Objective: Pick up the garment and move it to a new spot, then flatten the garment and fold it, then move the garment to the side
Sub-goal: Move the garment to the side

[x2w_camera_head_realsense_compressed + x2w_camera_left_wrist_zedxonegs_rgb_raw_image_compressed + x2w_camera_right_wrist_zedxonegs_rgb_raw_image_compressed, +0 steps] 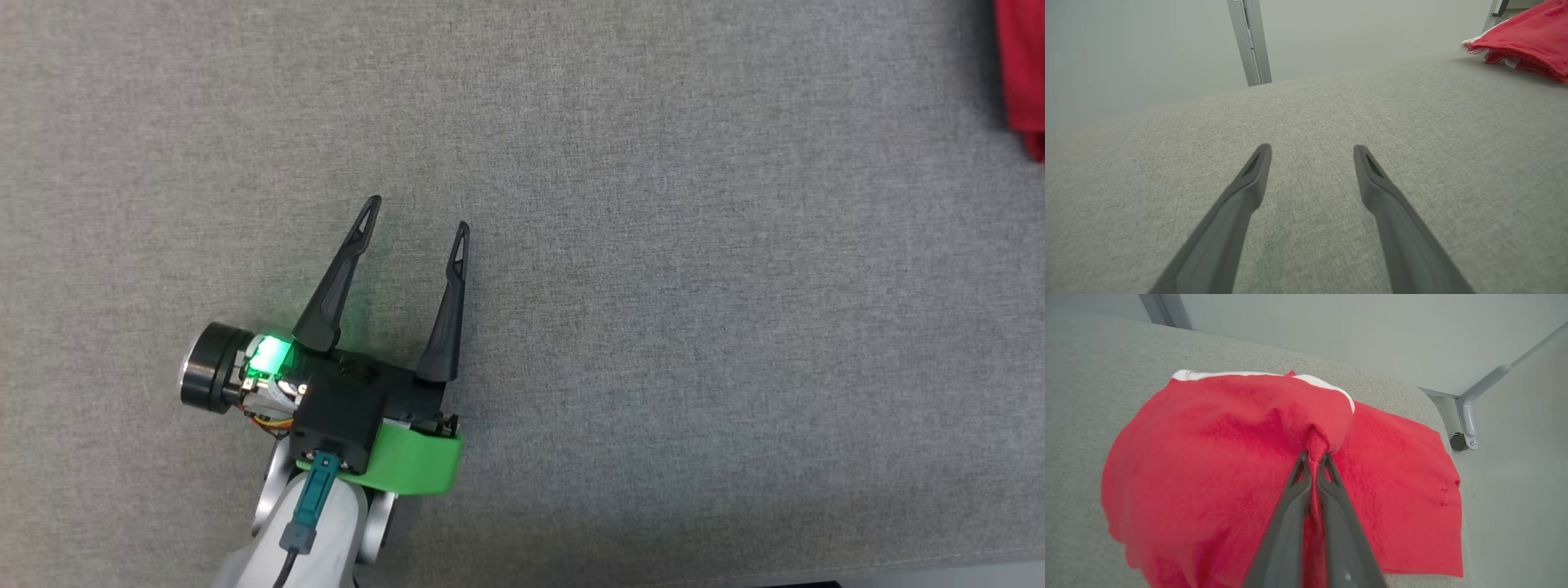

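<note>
The garment (1208,457) is red cloth with a white trim, lying near the corner of the grey fabric table (1081,396). My right gripper (1314,459) is shut on a pinched fold of the garment, which bulges up toward the fingertips. In the head view an edge of the garment (1024,73) shows at the top right corner. My left gripper (416,216) stands open over bare table at the lower left, far from the cloth, nothing between its fingers. From the left wrist the garment (1527,41) sits at the far right, and the left gripper (1310,153) is open.
The table's far edge (1331,75) meets a pale wall with a metal upright (1249,41). Beyond the table's corner, a grey frame leg with a caster (1466,428) stands on the pale floor. The table's near edge (898,567) runs along the bottom right.
</note>
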Available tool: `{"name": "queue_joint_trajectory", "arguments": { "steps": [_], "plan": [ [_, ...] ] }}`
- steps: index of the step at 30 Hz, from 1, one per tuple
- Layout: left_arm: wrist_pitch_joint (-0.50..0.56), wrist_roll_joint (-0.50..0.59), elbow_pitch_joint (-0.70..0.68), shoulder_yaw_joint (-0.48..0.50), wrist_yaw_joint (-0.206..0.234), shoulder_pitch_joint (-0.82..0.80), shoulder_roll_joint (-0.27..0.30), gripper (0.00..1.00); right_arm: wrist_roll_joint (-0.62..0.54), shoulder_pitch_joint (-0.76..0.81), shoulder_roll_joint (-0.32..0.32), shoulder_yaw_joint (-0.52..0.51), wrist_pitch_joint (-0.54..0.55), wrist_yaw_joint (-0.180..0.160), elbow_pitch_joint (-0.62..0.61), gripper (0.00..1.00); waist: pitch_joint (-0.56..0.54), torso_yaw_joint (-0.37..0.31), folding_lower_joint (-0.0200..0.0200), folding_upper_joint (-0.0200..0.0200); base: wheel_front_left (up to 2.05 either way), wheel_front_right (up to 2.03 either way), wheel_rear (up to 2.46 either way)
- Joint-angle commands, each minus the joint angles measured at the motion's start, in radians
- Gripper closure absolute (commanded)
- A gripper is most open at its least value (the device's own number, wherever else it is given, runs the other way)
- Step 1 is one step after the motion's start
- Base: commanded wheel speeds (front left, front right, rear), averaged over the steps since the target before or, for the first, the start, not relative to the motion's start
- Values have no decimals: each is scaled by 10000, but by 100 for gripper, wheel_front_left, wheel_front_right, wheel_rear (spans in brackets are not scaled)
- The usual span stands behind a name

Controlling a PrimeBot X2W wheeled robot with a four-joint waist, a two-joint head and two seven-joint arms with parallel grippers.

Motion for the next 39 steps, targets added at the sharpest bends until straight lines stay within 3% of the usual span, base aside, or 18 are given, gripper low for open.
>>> {"name": "queue_joint_trajectory", "arguments": {
  "steps": [1,12,21,22,23,32,39],
  "plan": [
    [-23,71,-42,-31,8,-215,93,0,-150,-134,-127,22,16,-6,147,100,227,-72,0,-1,0,0,0],
    [-23,-27,-62,-252,78,-437,236,0,-1831,-610,-849,114,-158,-12,1140,100,473,129,0,-1,0,0,0],
    [-21,-113,-47,-359,174,-503,254,0,-2801,-977,-1061,72,-299,-12,1465,100,513,231,0,-1,0,0,0],
    [-21,-113,-43,-374,179,-514,250,0,-2914,-998,-1070,77,-266,-12,1511,65,518,238,0,-1,0,0,0],
    [-21,-124,-36,-391,182,-537,245,0,-3012,-1031,-1054,73,-207,-12,1587,0,522,248,0,-1,0,0,0],
    [-12,-215,47,-421,225,-515,231,0,-3905,-1178,-323,-153,58,-12,2708,0,218,260,0,-1,0,0,0],
    [-12,-349,121,-283,317,-121,199,0,-4336,-1129,1411,-225,-875,-12,2260,0,-666,105,0,-1,0,0,0]
  ]
}}
